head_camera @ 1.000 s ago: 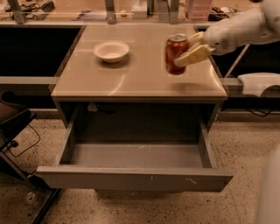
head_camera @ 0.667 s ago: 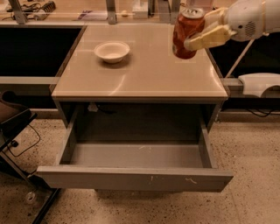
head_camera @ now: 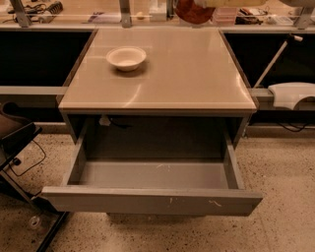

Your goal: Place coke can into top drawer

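Observation:
The coke can point(head_camera: 193, 11) is red-orange, and only its lower part shows at the top edge of the camera view, hanging in the air above the back of the tan table point(head_camera: 167, 83). My gripper point(head_camera: 219, 3) is shut on the can; only a pale finger strip shows beside it, the rest is out of view. The top drawer point(head_camera: 152, 199) is grey with small white scratches on its front panel. It is pulled fully open below the table's front edge, and its inside is bare.
A white bowl point(head_camera: 126, 57) sits on the table at the back left. A white object point(head_camera: 293, 93) juts in at the right at table height. A black chair or stand point(head_camera: 17, 140) with cables is on the floor at the left.
The gripper has lifted the coke can up and to the left, from just above the table's right side to the top edge of the view. The drawer and bowl have not moved.

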